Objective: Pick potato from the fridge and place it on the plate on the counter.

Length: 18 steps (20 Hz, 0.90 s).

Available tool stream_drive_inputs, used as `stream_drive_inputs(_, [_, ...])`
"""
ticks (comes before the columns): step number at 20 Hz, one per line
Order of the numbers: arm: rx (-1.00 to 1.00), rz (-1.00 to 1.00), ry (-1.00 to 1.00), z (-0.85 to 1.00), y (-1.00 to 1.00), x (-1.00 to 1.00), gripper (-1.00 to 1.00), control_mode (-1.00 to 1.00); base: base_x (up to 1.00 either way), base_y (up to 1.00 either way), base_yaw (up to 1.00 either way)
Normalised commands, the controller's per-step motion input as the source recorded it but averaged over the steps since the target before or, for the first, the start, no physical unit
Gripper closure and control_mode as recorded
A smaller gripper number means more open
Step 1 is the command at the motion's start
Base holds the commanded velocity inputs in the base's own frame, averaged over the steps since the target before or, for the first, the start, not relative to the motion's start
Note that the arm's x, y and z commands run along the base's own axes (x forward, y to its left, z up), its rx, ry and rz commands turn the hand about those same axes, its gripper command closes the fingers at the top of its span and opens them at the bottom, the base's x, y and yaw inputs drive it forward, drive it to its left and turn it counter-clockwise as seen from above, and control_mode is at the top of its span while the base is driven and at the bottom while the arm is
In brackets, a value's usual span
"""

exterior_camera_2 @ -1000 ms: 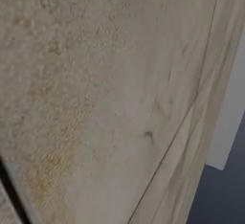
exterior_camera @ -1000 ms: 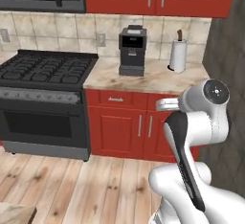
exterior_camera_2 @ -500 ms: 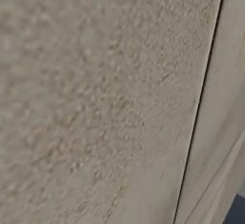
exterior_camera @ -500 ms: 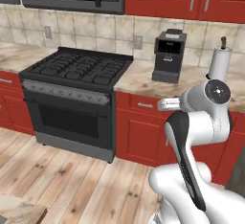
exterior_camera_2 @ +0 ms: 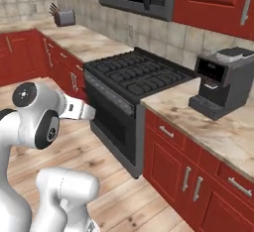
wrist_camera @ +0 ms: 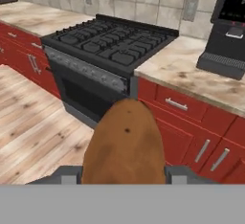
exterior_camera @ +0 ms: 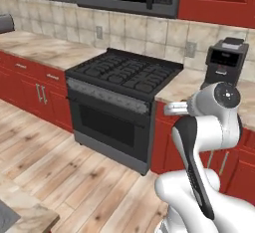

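Potato: the brown potato (wrist_camera: 123, 144) sits low in the hand view, between the two dark finger tips, and it hangs in the air above the wooden floor (wrist_camera: 33, 122).
Gripper: the gripper (wrist_camera: 123, 174) is clamped on the potato; one dark finger shows at each side of it, so the jaws are held apart by its width.
Arm: the white arm (exterior_camera: 209, 122) is folded close to the base, in front of the red cabinet doors (exterior_camera: 234, 170).
Counter: the marbled counter (wrist_camera: 191, 72) runs on both sides of the black stove (wrist_camera: 103, 43); a black coffee machine (wrist_camera: 228, 31) stands on the part at the right.
Far corner: in the right base view a small grey knife block (exterior_camera_2: 64, 17) stands on the counter far at the left.
Done: the picking step looks finished, because the potato is already in the grip and away from any shelf.
Left: the carrying and the placing. I think the robot must first find the plate, bring the potato over it, lower it and then open the fingers.
Progress: I judge it about half way, perhaps a little more.
Risk: the potato is round, so it may roll when it is released on a small dish.
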Motion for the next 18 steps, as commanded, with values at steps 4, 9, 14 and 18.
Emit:
stream_drive_inputs(4, [0.0,0.0,0.0,0.0,0.0,0.0,1.0,1.0,0.71,0.0,0.43])
stream_drive_inputs(9, [0.0,0.0,0.0,0.0,0.0,0.0,1.0,1.0,0.75,0.0,0.44])
stream_drive_inputs(14, [0.0,0.0,0.0,0.0,0.0,0.0,1.0,1.0,0.83,0.0,0.42])
stream_drive_inputs(18, [0.0,0.0,0.0,0.0,0.0,0.0,1.0,1.0,0.91,0.0,0.38])
